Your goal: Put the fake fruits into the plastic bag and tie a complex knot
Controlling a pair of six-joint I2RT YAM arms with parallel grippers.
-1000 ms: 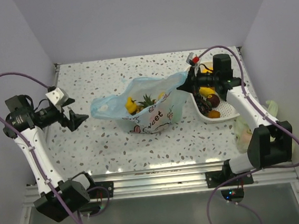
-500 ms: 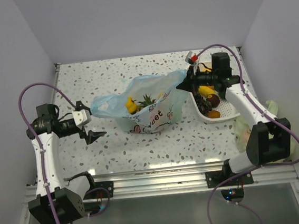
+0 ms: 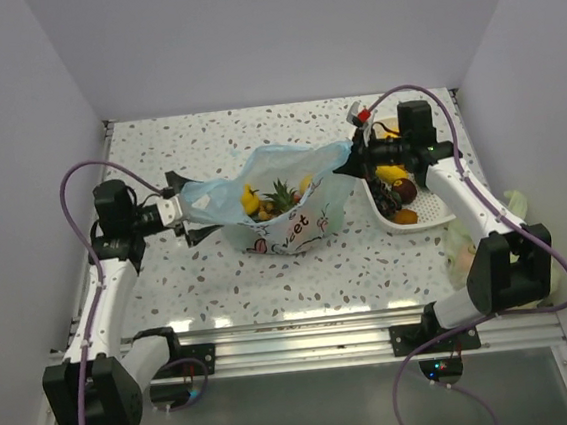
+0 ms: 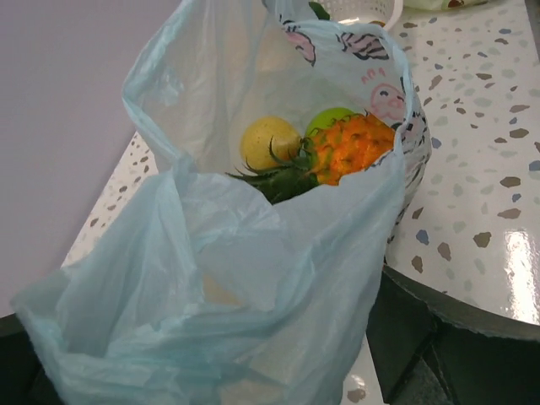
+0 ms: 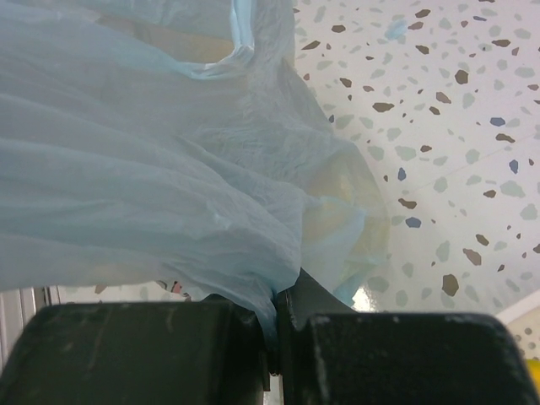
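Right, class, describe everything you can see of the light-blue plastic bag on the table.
The plastic bag is thin, translucent, crinkly and light blue, printed with cartoon figures and lettering. It stands on the speckled table with its mouth open upward, holding a pineapple, a yellow fruit and a green fruit. The right gripper is shut on its right handle. The left gripper, jaws open, surrounds its left handle. The handles are not tied.

Plain pale lilac walls [image 3: 276, 32] on three sides; speckled terrazzo tabletop [image 3: 200, 281]; aluminium rail [image 3: 305, 336] at near edge
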